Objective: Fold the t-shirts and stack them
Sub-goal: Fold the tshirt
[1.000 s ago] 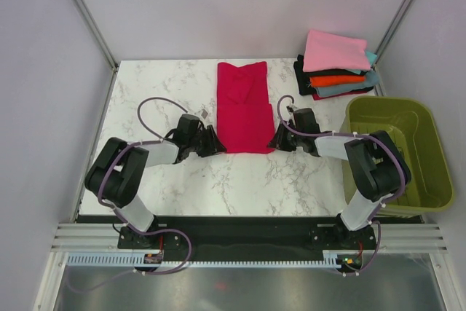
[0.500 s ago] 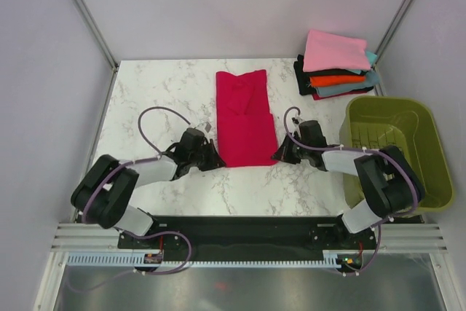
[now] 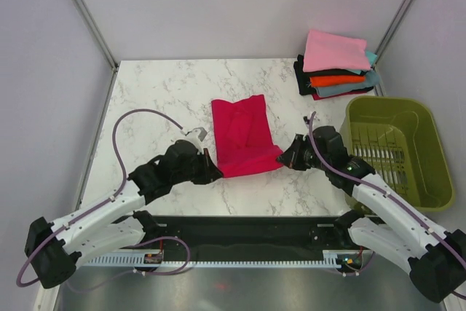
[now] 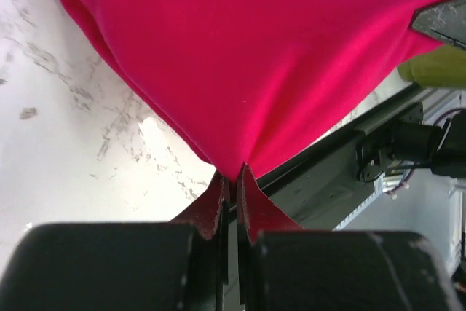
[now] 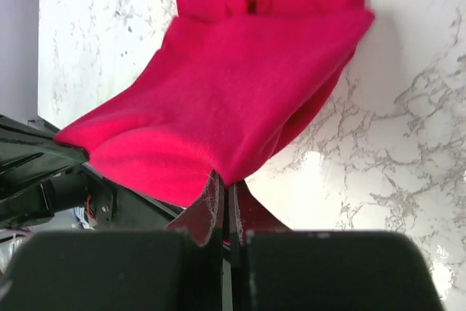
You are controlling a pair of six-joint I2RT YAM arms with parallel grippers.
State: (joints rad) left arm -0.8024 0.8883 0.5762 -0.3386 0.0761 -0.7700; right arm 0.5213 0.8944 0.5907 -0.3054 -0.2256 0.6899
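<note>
A crimson-red t-shirt (image 3: 242, 135), folded into a long strip, hangs by its near edge between my two grippers, lifted off the marble table (image 3: 160, 92). My left gripper (image 3: 213, 172) is shut on its near left corner; the cloth (image 4: 247, 56) fills the left wrist view above the fingertips (image 4: 218, 194). My right gripper (image 3: 282, 159) is shut on its near right corner, and the cloth (image 5: 240, 107) sags above the table in the right wrist view. A stack of folded t-shirts (image 3: 336, 65), pink on top, then black, orange and teal-grey, lies at the far right corner.
An olive-green plastic basket (image 3: 397, 152) stands at the right edge, close behind my right arm. The black base rail (image 3: 240, 232) runs along the near edge. The cell walls close in on the left, the right and the back.
Both grippers have pulled back toward the near edge and risen, drawing the red t-shirt's near edge with them. The shirt has slid nearer and tilted slightly.
</note>
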